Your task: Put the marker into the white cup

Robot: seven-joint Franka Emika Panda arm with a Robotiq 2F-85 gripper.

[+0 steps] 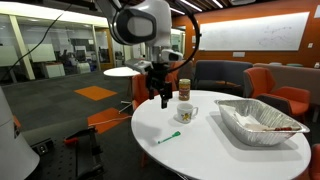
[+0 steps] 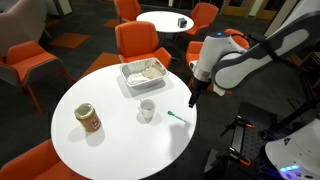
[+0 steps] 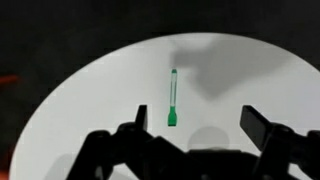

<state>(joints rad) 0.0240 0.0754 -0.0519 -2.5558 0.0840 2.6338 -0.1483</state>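
Observation:
The green marker (image 1: 168, 137) lies flat on the round white table (image 1: 215, 150), near its edge; it also shows in an exterior view (image 2: 177, 116) and in the wrist view (image 3: 172, 98). The white cup (image 1: 186, 112) stands upright near the table's middle, also seen in an exterior view (image 2: 147, 110). My gripper (image 1: 164, 99) hangs above the table, open and empty, between marker and cup in height above them; it also shows in an exterior view (image 2: 192, 100). In the wrist view its fingers (image 3: 198, 125) spread wide, the marker between them, nearer the left finger.
A tan-brown canister (image 1: 184, 89) stands behind the cup, also in an exterior view (image 2: 89, 118). A large foil tray (image 1: 259, 121) sits on the table's far side (image 2: 143, 73). Orange chairs (image 2: 143, 42) ring the table.

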